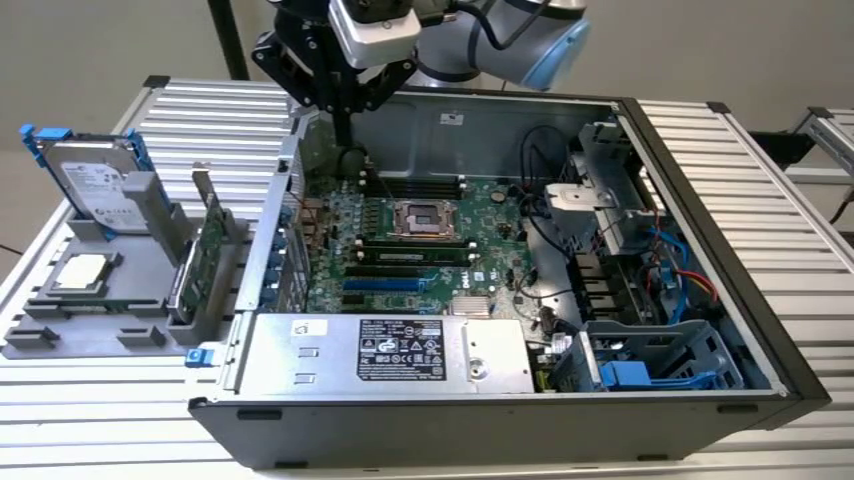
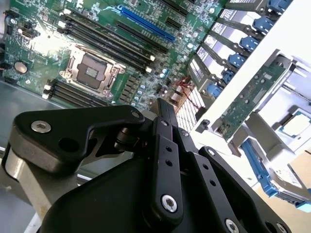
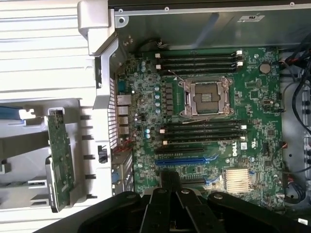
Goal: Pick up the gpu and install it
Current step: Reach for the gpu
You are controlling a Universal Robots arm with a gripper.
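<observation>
Over motherboard (image 3: 252, 104), pincer (image 1: 344, 140) pressed together, gpu (image 1: 200, 265) upright in rack (image 1: 80, 335), hard drive (image 1: 100, 185) in exterior view

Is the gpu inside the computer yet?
Not yet. The gpu stands on edge in the gray holder beside the case, away from the gripper.

The arm (image 1: 531, 38) hangs from above, wrist pointing down, its black fingers (image 1: 344, 125) pressed flat together.
</observation>
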